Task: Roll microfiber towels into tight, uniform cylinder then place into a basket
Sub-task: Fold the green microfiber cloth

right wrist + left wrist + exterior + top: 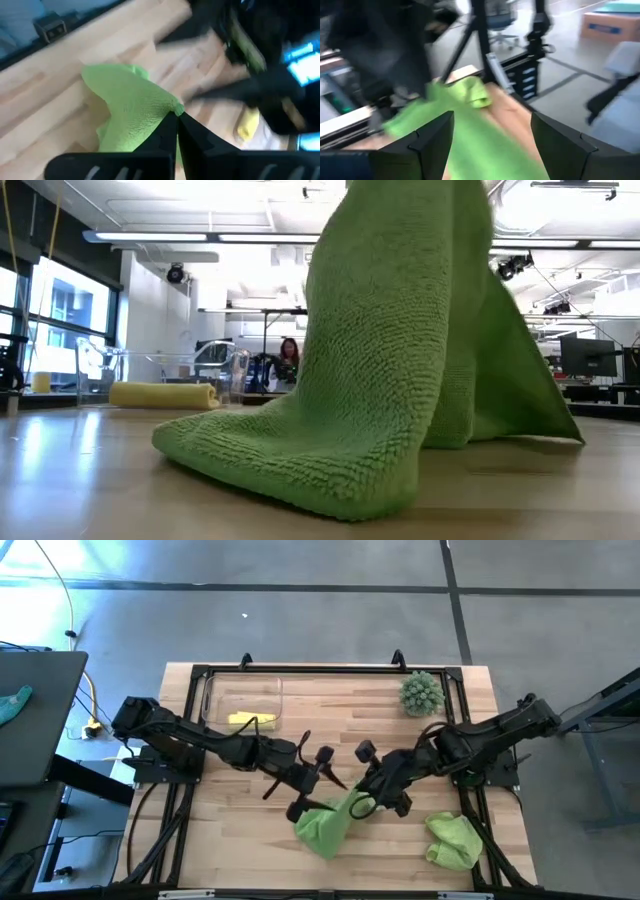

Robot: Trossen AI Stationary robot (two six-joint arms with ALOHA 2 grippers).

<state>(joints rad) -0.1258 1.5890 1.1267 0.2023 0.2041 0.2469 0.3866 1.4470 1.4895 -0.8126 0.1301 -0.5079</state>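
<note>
Pale butcher-block wood forms the table (pixel 250 850), framed by black rails, with an open workshop room behind it. Near the middle of the front half, the right gripper (pixel 177 116) has its two dark fingers pressed fully together on a corner of a light green microfiber towel (pixel 325 825), lifting that corner so the cloth hangs in a drape while its lower folds rest on the wood. Just beside it, the left gripper (pixel 490 145) has its fingers spread wide on either side of the same cloth, gripping nothing. A second light green towel (pixel 452 840) lies crumpled near the front right corner, well apart from both arms. At the back left, the clear plastic basket (pixel 212 700) holds a rolled pale yellow towel (pixel 250 720). A spiky round green plant (pixel 421 692) stands at the back right.
</note>
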